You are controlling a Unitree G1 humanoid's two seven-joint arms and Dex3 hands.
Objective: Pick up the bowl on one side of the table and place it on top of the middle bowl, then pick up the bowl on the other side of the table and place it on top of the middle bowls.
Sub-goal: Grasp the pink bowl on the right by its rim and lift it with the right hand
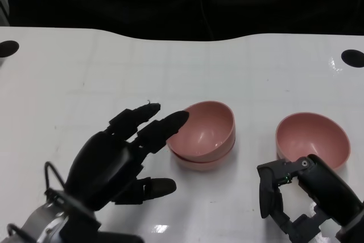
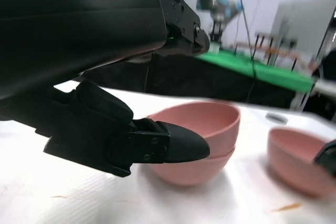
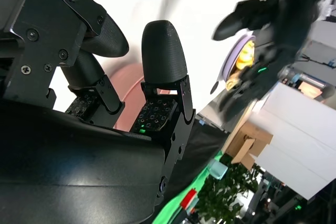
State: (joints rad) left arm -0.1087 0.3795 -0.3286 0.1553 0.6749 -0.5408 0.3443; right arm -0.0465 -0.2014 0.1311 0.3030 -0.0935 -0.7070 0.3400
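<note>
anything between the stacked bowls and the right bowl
Nothing: in the head view only bare white table separates the stacked bowls from the right bowl.

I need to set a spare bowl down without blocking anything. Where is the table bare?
Bare: the far strip of the table behind the stacked bowls, and its far-left part beyond the left hand. Crowded: the near edge, where the right hand sits by the single bowl, with left fingers at the stack's rim.

Two bowls stacked [image 1: 205, 132] mid-table, single bowl [image 1: 313, 138] to their right, left hand [image 1: 114, 160] beside stack
</note>
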